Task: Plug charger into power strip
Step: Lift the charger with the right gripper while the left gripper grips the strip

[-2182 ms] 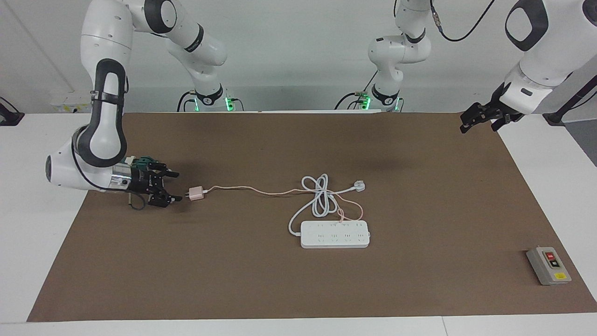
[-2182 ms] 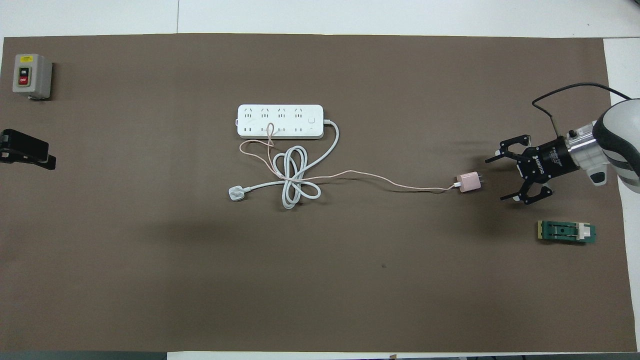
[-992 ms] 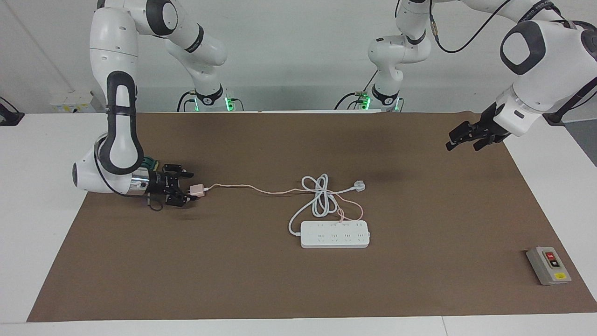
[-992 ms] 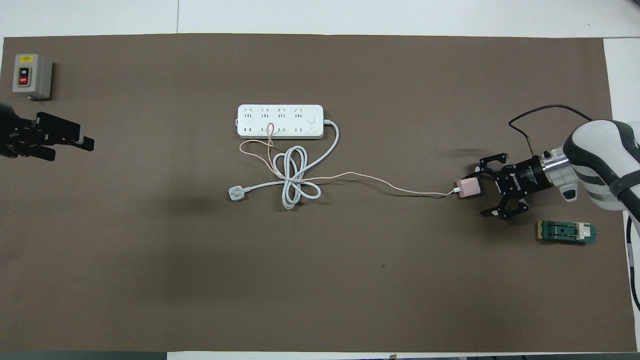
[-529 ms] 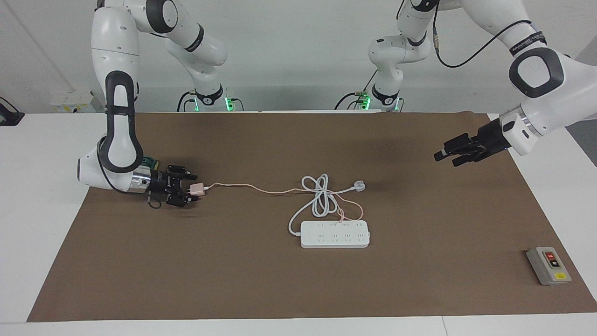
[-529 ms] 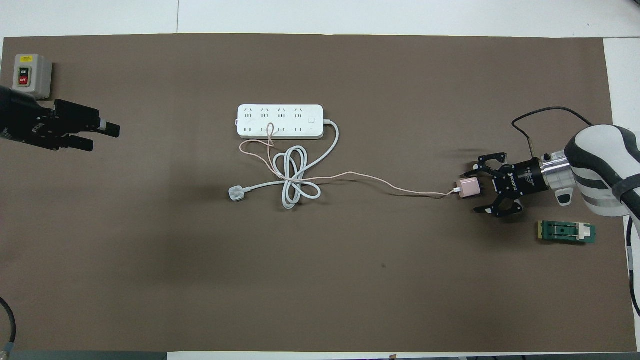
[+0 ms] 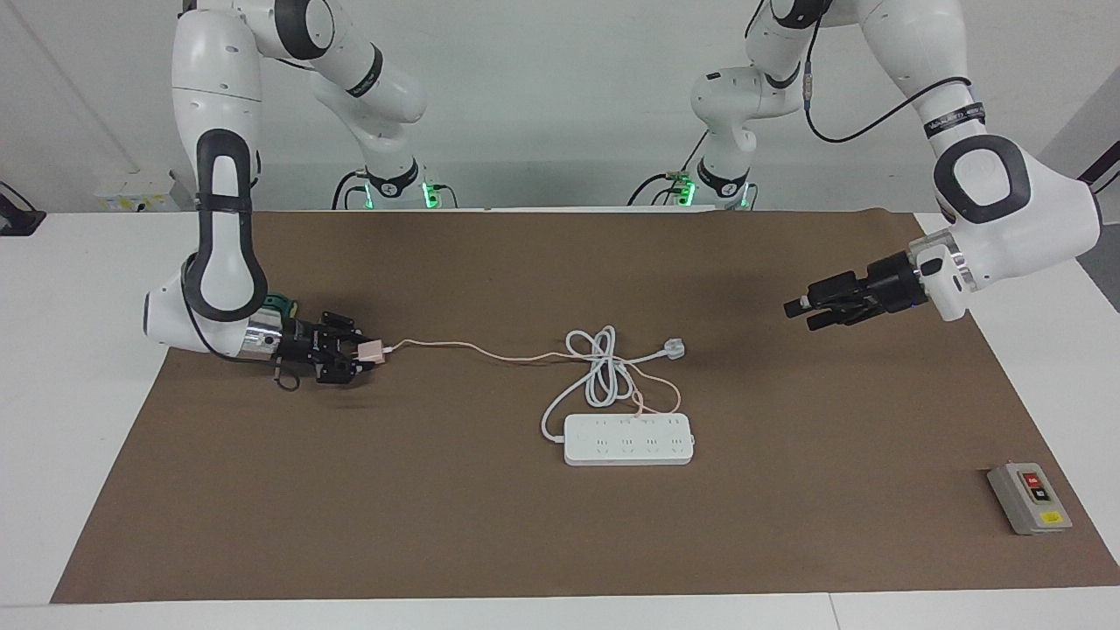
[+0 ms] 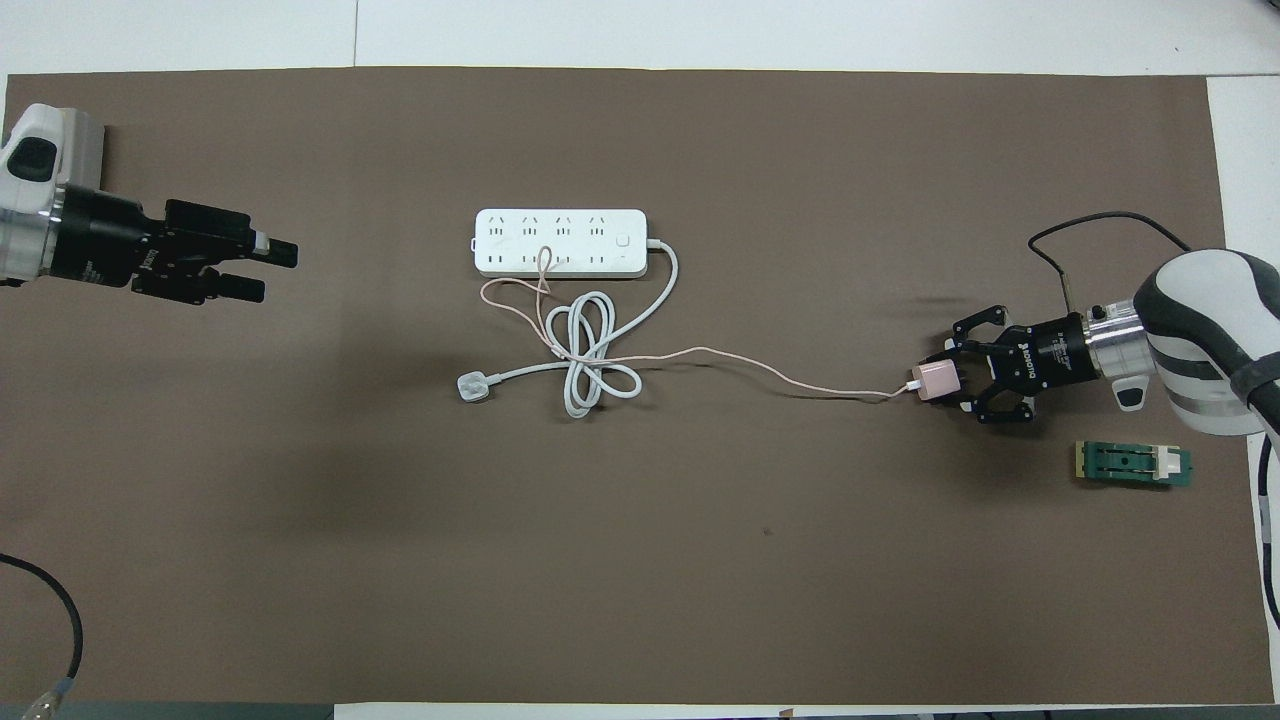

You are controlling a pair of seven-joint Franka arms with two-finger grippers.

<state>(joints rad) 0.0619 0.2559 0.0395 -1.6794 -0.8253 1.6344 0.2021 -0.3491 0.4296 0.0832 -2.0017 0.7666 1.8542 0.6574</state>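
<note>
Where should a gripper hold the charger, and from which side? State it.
Grip the charger by its flat cube sides, coming from the prong end, toward the right arm's end of the table, since the cable leaves the other face. The right gripper is closing on it this way, low over the mat.

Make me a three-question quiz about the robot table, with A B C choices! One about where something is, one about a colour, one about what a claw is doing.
1. Where does the power strip lie?
A. near the middle of the brown mat
B. on the grey switch box
C. in a gripper

2. What colour is the charger?
A. blue
B. pale pink
C. black

3. What is the right gripper doing?
A. hanging open
B. pressing a button
C. closing on the charger

Answers: 1 A, it sits flat mid-mat beside its coiled cord. 2 B, the cube and its thin cable are pink. 3 C, its fingertips are closing on the cube, while the left gripper hangs open over the mat.
</note>
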